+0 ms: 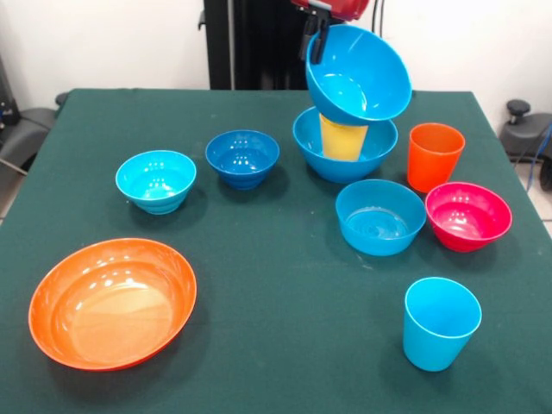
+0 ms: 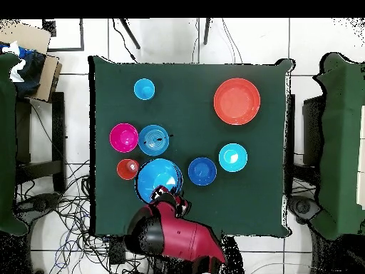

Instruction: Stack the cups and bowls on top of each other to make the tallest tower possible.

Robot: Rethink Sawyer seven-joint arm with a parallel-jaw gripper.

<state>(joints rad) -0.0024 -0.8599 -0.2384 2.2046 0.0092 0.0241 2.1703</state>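
My gripper is shut on the rim of a large blue bowl, which hangs tilted with its opening toward the front. Directly below it, a yellow cup stands inside a second large blue bowl. The held bowl hides the cup's top, and I cannot tell whether they touch. From overhead, the held bowl covers both, with the gripper at its near rim. An orange cup stands just right of the lower bowl.
A light blue bowl and a magenta bowl sit in front of the stack. A light blue cup stands near the front right. A dark blue bowl, a cyan bowl and a wide orange bowl lie to the left.
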